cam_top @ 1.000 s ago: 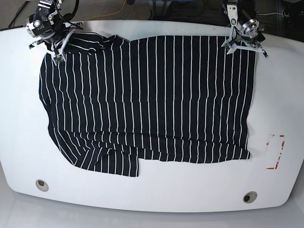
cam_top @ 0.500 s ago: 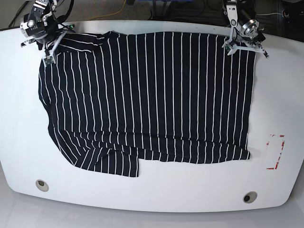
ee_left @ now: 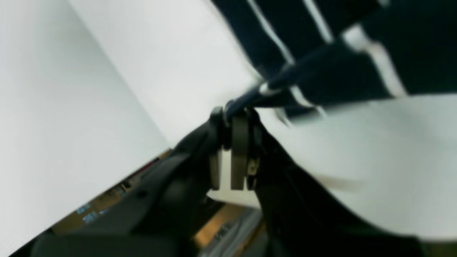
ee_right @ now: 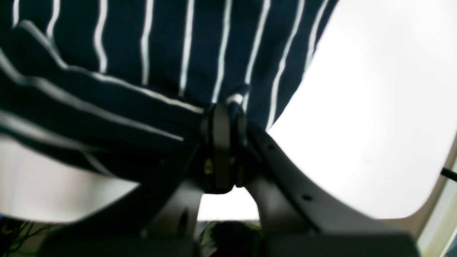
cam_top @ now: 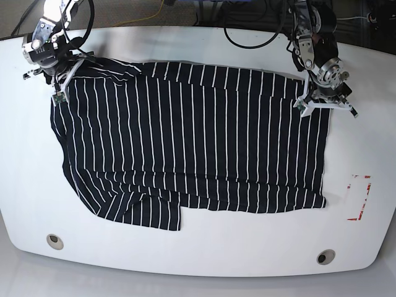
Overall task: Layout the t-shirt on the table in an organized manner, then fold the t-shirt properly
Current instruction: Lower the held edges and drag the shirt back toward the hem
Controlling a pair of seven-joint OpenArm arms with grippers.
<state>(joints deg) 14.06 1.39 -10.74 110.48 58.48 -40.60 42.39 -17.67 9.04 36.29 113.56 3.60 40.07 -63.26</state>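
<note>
T-shirt [cam_top: 192, 142] top edge now nearer.

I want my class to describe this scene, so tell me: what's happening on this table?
Two robot arms are working a striped black t-shirt spread over the white table. The right end effector and the left end effector each pinch a far corner. The near sleeve is bunched, so nothing is folded yet.

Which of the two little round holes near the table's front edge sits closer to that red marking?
The grommet at the front right of the base view, almost below the red-marked rectangle. The other grommet lies across the table, at the front left.
</note>
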